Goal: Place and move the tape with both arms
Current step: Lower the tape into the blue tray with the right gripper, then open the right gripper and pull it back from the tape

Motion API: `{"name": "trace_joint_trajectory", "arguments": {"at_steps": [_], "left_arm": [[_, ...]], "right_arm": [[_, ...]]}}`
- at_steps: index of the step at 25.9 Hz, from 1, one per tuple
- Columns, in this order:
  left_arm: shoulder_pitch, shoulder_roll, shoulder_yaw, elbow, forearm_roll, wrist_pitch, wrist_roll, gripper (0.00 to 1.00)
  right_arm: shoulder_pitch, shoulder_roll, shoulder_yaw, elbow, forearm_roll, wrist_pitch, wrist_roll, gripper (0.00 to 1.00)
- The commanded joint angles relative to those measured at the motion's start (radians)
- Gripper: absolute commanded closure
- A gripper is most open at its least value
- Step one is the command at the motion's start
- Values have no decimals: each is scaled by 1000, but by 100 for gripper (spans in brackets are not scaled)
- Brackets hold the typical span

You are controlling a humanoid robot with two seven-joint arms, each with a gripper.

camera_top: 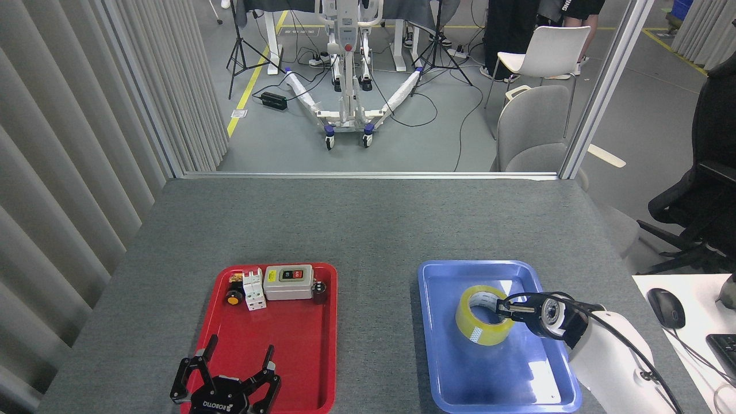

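Head view: the tape (484,314) sits over the middle of the blue tray (437,368), tilted so that the open core faces up and toward the right arm; its axis leans rather than standing plumb, and whether its lower edge touches the tray floor cannot be told. The right gripper (506,307) reaches in from the right, its fingers opening to let go of the roll's right wall at the rim, 1 finger seeming to sit inside the core and the other outside; so the tape lies directly at this gripper's tip, just to its left. The left gripper (225,374) hangs low over the near end of the red tray (322,368), fingers spread wide and holding nothing, well apart from the tape; the right arm is plainly the nearer.

The roll is a glossy, translucent yellow ring round a white printed cardboard core; rigid, light, and likely to swing on a 1-wall grip. Both trays are smooth moulded plastic with raised rims and rounded corners; the blue one shows bright glare. The table (368,230) is covered in coarse grey fabric. At the far end of the red tray sit a grey switch box (288,282) with 2 buttons, a small white breaker (253,290) and a few small parts.
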Motion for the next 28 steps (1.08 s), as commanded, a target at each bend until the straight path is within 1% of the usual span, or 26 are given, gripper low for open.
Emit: {"name": "trace_joint_trajectory", "arguments": {"at_steps": [1, 3, 5, 6, 7, 8, 9, 10, 11, 13, 15, 17, 18, 20, 23, 26, 28], "left_arm": [[0, 1, 0, 2, 1, 2, 1, 0], [-2, 1, 0, 2, 1, 2, 1, 0], [-2, 1, 2, 2, 1, 4, 1, 0], [-2, 1, 3, 2, 1, 4, 3, 0], [0, 1, 3, 4, 2, 7, 3, 0], [-2, 1, 5, 7, 2, 7, 3, 0], [0, 0, 5, 10, 2, 9, 3, 0], [-2, 0, 6, 13, 4, 9, 3, 0], [-2, 0, 9, 13, 4, 9, 3, 0], [0, -2, 25, 15, 21, 9, 3, 0], [-2, -2, 29, 25, 65, 9, 6, 0], [-3, 0, 29, 31, 88, 7, 4, 0], [-3, 1, 29, 31, 90, 7, 4, 0], [-3, 1, 29, 38, 88, 7, 3, 0], [-6, 1, 29, 38, 87, 7, 3, 0], [-9, 1, 29, 38, 88, 9, 3, 0], [-9, 3, 31, 39, 87, 9, 3, 0]], "right_arm": [[10, 0, -3, -14, 2, -3, -27, 35], [16, -2, -18, -36, 5, -8, -49, 26], [51, 0, -70, -70, 12, -8, -81, 9], [76, 0, -106, -100, 21, -9, -101, 2], [97, 1, -135, -134, 35, -11, -118, 1], [123, 4, -169, -175, 62, -19, -135, 1], [157, 20, -204, -225, 108, -40, -150, 1], [191, 44, -251, -267, 169, -66, -167, 1], [224, 76, -313, -303, 245, -100, -182, 1], [287, 141, -423, -358, 401, -203, -218, 1], [346, 211, -537, -419, 524, -342, -288, 1], [386, 256, -626, -467, 573, -451, -359, 1], [405, 265, -655, -491, 576, -505, -397, 1], [453, 257, -670, -531, 578, -563, -486, 1], [528, 236, -669, -596, 581, -560, -629, 1], [596, 205, -666, -640, 579, -548, -690, 2], [639, 193, -637, -659, 579, -476, -718, 2]]}}
